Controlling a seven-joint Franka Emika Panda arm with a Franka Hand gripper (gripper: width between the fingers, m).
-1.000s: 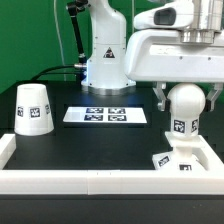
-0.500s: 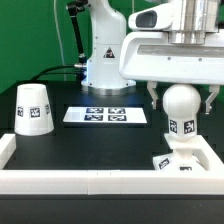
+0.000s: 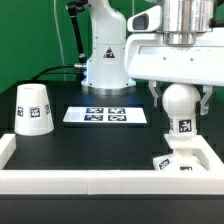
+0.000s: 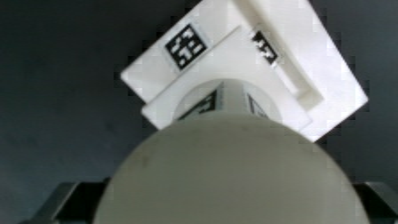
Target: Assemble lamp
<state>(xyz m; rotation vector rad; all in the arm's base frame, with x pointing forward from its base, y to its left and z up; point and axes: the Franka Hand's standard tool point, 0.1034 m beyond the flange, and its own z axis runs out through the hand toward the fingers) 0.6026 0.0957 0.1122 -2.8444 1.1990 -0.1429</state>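
Exterior view: low, at desk (image 3: pixel 90 140) front edge, facing arm pedestal (image 3: pixel 105 62) at rear; mid range, whole workspace in frame. Wrist view: looking steeply down, very close. Shared: bulb (image 3: pixel 180 100) (image 4: pixel 222 165), square base (image 3: pixel 178 160) (image 4: pixel 210 45).

Black table (image 3: pixel 90 145) with the shade (image 3: pixel 33 108), the marker board (image 3: pixel 105 116) and the square base (image 3: pixel 190 162)

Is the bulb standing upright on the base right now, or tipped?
Upright: the bulb has its round end up, neck straight down onto the base. Fully seated or not: cannot tell.
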